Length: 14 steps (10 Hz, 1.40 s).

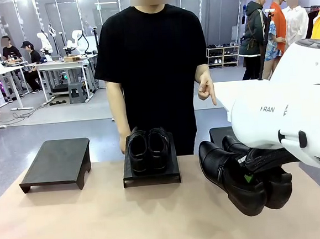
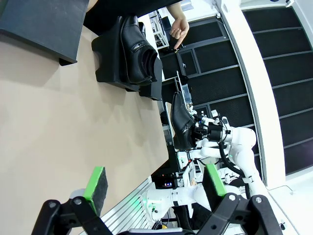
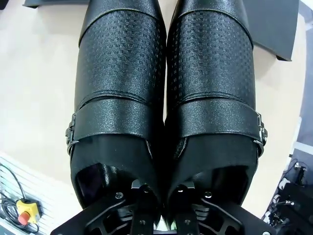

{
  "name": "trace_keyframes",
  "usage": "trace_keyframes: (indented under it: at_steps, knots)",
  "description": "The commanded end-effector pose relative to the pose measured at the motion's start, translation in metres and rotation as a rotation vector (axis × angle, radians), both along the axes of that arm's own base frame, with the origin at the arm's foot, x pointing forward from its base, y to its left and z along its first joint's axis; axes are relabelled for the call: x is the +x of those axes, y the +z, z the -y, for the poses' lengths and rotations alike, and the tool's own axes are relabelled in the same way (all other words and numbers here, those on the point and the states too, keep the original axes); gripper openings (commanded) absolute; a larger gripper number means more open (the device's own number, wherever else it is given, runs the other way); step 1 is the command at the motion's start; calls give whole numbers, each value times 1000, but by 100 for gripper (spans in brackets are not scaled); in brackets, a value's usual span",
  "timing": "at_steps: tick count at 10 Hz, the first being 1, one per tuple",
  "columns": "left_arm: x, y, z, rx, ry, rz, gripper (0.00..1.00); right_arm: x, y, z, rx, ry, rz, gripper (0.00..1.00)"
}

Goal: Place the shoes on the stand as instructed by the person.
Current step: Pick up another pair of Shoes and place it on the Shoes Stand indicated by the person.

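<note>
Right gripper [image 3: 157,192] is clamped on a pair of black buckle-strap dress shoes [image 1: 239,174]. Its fingers go down into the two openings and pinch the inner walls together, so both shoes hang as one. In the front view that pair sits tilted, toes toward the person's side, at about 4 o'clock from the middle stand [image 1: 152,176].

The other pair of glossy black shoes [image 1: 148,149] is parked side by side on the middle stand. A second flat black stand [image 1: 55,161] is at its 9 o'clock. A third stand [image 1: 219,132] is at its 3 o'clock, partly hidden behind the held shoes and the white arm.

The person in the black T-shirt [image 1: 152,59] stands at 12 o'clock behind the table [image 1: 101,223]. One hand [image 1: 206,88] has its index finger aimed straight down over that third stand.

Left gripper [image 2: 155,182] has its green pads [image 2: 95,183] spread wide, hanging above the tan tabletop.
</note>
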State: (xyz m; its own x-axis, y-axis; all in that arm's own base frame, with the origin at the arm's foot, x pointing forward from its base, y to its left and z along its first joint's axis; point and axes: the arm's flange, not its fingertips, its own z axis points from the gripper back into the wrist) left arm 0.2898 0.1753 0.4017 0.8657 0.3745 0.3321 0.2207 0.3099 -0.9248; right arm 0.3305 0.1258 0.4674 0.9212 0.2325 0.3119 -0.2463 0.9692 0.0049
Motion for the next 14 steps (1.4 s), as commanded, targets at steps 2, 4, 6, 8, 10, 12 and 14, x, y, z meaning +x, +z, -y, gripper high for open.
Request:
trace_keyframes:
  at_steps: [2,4,6,8,10,12,14]
  knots:
    - [0,0,-1,-9,-9,19,100,12,12,10,-16,-58,125,9]
    - [0,0,-1,-9,-9,19,100,37,30,27,-91,-67,234,9]
    - [0,0,-1,-9,-9,19,100,66,34,36,-79,-90,225,9]
    - [0,0,-1,-9,-9,19,100,93,32,43,-71,-89,240,9]
    - [0,0,-1,-9,-9,19,100,122,27,48,-63,-99,257,9]
    - [0,0,-1,-9,-9,19,100,148,19,45,-76,-95,256,9]
    - [0,0,-1,-9,-9,19,100,177,7,48,-124,-125,284,9]
